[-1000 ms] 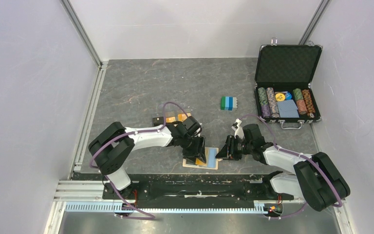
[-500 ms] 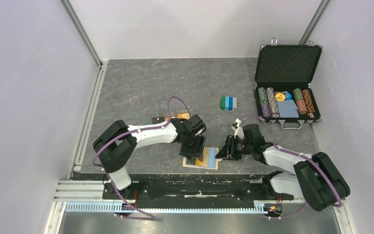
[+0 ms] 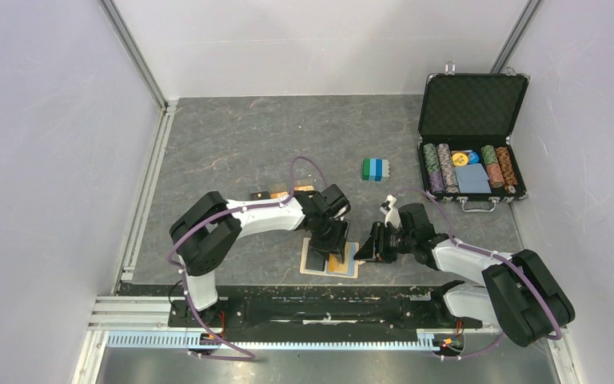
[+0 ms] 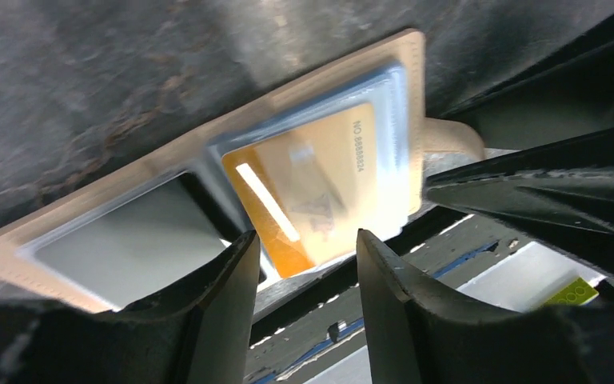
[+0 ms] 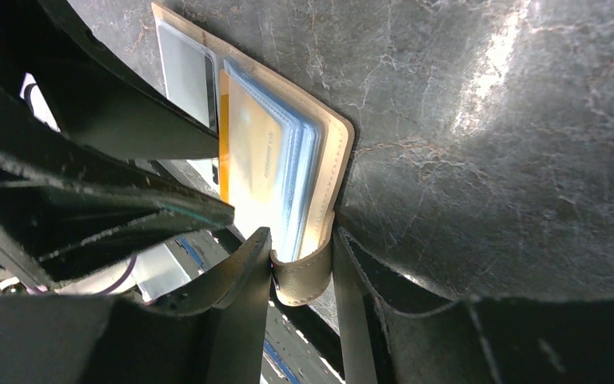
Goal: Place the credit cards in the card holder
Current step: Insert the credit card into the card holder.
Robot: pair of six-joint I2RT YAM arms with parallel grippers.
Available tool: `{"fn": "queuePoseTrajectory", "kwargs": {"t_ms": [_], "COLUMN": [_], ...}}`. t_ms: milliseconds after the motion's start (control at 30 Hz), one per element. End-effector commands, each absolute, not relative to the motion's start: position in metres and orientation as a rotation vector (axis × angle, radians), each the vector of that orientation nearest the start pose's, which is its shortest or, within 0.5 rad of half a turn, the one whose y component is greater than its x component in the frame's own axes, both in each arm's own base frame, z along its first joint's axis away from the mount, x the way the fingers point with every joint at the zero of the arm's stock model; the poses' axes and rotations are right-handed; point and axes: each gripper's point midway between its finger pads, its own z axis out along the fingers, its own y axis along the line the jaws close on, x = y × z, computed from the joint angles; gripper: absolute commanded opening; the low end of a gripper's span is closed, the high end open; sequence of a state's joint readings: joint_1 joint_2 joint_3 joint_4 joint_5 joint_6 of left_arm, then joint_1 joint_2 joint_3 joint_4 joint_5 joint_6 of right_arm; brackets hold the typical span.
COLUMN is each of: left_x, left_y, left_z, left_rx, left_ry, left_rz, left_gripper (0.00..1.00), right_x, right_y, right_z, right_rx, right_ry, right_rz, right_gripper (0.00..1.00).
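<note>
A grey marbled table (image 3: pixel 232 144) is enclosed by white walls. Near its front edge the card holder (image 3: pixel 307 270) is laid open. An orange-gold card (image 4: pixel 320 184) is seen on the blue sleeves of its right half, and a dark card (image 4: pixel 128 232) sits in the left pocket. The left gripper (image 4: pixel 308 240) is poised above with fingers spread, nothing clamped. The snap tab (image 5: pixel 304 276) is pinched by the right gripper (image 5: pixel 302 248). At the far right, an open black case (image 3: pixel 472 104) is lined with rows of poker chips (image 3: pixel 436 168).
</note>
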State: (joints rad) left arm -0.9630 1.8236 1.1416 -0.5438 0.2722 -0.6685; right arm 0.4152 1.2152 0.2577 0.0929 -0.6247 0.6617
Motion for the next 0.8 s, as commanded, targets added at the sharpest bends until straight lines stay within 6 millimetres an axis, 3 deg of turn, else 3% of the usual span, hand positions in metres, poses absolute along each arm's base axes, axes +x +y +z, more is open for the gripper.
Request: {"fn": "queuePoseTrajectory", "kwargs": {"t_ms": [0, 133, 267, 533, 767], "left_x": [0.146, 0.143, 0.144, 0.157, 0.155], "left_y": [-0.379, -0.388, -0.385, -0.358, -0.326], "left_z": [0.046, 0.053, 0.058, 0.077, 0.084], "left_rx": [0.651, 0.659, 0.653, 0.593, 0.513], "left_ry": [2.882, 2.858, 2.839, 2.776, 2.775], "left_rz": [-0.862, -0.924, -0.914, -0.777, -0.789], "left_gripper": [0.54, 0.53, 0.54, 0.60, 0.63], "right_x": [0.157, 0.157, 0.157, 0.167, 0.168], "right_y": [0.200, 0.199, 0.199, 0.199, 0.198], "right_z": [0.017, 0.017, 0.017, 0.025, 0.028], "right_rx": [-0.005, -0.006, -0.010, -0.036, -0.048], "right_ry": [2.620, 2.620, 2.620, 2.603, 2.603], "right_rz": [1.154, 1.152, 1.148, 1.113, 1.104], "right_gripper": [0.36, 0.36, 0.36, 0.37, 0.40]}}
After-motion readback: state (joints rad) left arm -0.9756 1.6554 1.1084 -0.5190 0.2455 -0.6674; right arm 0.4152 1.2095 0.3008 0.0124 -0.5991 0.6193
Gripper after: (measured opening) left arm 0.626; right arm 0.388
